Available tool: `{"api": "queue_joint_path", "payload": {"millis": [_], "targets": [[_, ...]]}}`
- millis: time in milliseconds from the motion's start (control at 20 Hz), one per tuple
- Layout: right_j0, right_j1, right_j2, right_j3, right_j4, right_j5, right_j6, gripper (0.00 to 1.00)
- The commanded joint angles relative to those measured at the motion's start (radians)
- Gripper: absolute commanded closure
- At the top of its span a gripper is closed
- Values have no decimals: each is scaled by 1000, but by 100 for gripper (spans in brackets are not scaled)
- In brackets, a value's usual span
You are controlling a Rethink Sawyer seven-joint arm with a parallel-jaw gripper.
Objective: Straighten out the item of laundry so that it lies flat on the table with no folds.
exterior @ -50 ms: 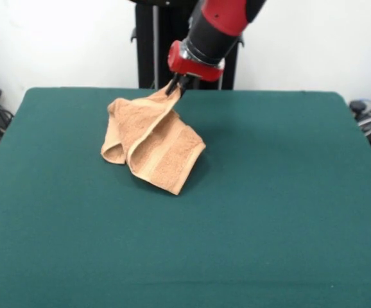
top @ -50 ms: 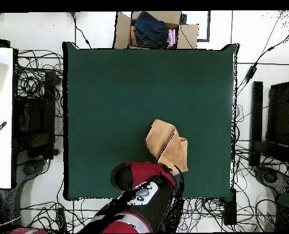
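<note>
The near half of the table (exterior @ -50 ms: 185,256) is bare green felt, nothing lying on it. Farther back, left of centre and toward the far edge, sits the towel (exterior @ -50 ms: 153,144), still bunched: its nearest corner points down toward the camera, a woven band runs across the flap above it, and on the left the cloth rolls under into a rounded loop. At least two layers overlap, so it is plainly not flat. From above, the towel (top @ -50 ms: 168,145) reads as two folded panels side by side, lying close to the robot's edge of the table (top @ -50 ms: 110,91). I judge the task to be at an early stage: a corner has been picked up, but the spreading itself is left to do, and every fold seen here still has to be drawn out before the cloth can lie in one layer. At the back, the towel's far corner rises off the felt in a narrow peak into the gripper (exterior @ -50 ms: 174,88), whose dark fingertips are closed tight on that corner a little apart, with the pinched cloth showing between them. The gripper touches only the cloth, not the table. In the overhead view the arm's red and black body hides the fingers and the pinched corner.
</note>
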Motion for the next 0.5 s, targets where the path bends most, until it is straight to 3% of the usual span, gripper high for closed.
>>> {"api": "queue_joint_path", "payload": {"millis": [50,500], "targets": [[42,53,30,-104,88,97,231,100],[124,58,-16,-146,133,194,249,100]]}}
